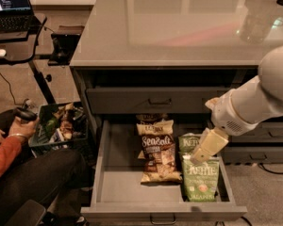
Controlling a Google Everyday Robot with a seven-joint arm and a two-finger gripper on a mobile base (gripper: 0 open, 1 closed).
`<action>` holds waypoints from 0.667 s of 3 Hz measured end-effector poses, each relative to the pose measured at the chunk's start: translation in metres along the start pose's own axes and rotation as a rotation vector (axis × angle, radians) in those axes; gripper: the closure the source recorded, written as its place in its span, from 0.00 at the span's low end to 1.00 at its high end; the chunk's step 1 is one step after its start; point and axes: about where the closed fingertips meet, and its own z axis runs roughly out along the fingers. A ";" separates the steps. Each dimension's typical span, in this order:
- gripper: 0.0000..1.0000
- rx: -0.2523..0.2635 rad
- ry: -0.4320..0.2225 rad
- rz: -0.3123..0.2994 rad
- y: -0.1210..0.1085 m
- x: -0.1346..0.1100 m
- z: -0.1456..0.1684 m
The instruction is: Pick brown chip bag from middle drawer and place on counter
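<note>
The claw (203, 149) hangs over green Kettle bags (200, 178) in the open middle drawer (118, 182); it is open and empty; the brown chip bag (158, 152) lies flat just beside them.

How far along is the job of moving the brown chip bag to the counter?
Done: the middle drawer stands open. In hand: the gripper hangs over the green Kettle bags, beside the brown chip bag, which lies flat in the drawer, not held. Left: grasp the bag, lift it and set it on the counter.
</note>
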 end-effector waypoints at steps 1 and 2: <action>0.00 0.044 -0.063 0.028 -0.026 -0.008 0.055; 0.00 0.109 -0.103 0.029 -0.043 -0.018 0.053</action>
